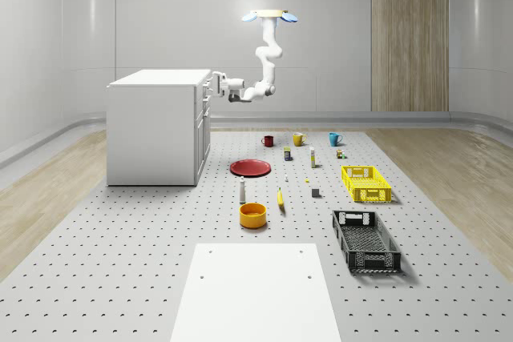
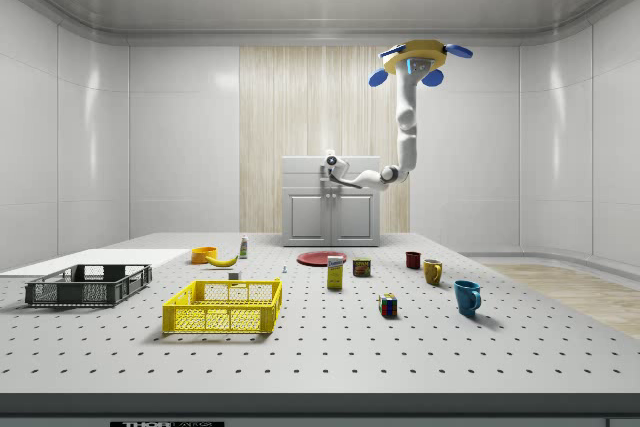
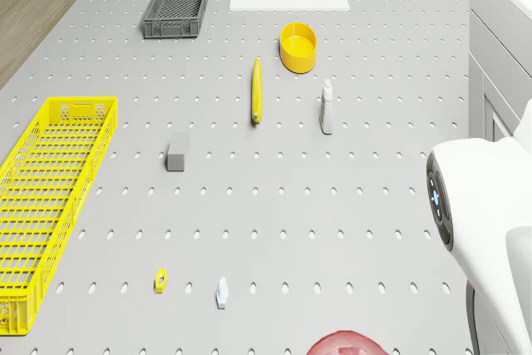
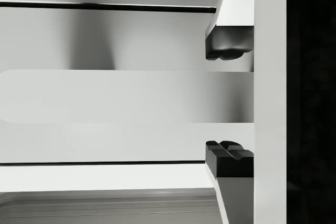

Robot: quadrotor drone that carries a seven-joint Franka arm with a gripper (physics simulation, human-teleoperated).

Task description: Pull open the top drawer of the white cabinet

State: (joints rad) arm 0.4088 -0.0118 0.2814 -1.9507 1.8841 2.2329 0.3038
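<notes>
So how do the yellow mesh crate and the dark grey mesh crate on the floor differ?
The yellow mesh crate is bright, while the dark grey mesh crate is near black. In the whole-scene view the yellow one lies farther back, nearer the mugs; the grey one lies nearer the camera, beside the white board. Both are open-topped, rectangular and look empty.

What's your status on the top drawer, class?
Drone hovering beside white cabinet. End effector open, fingers straddling top drawer handle. Nothing in the way.

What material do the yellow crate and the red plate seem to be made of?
Yellow crate: probably moulded plastic, judging by its open lattice walls and uniform bright colour. Red plate: possibly glazed ceramic or plastic; its surface is smooth and evenly coloured with a raised rim, but the look leaves it open.
</notes>
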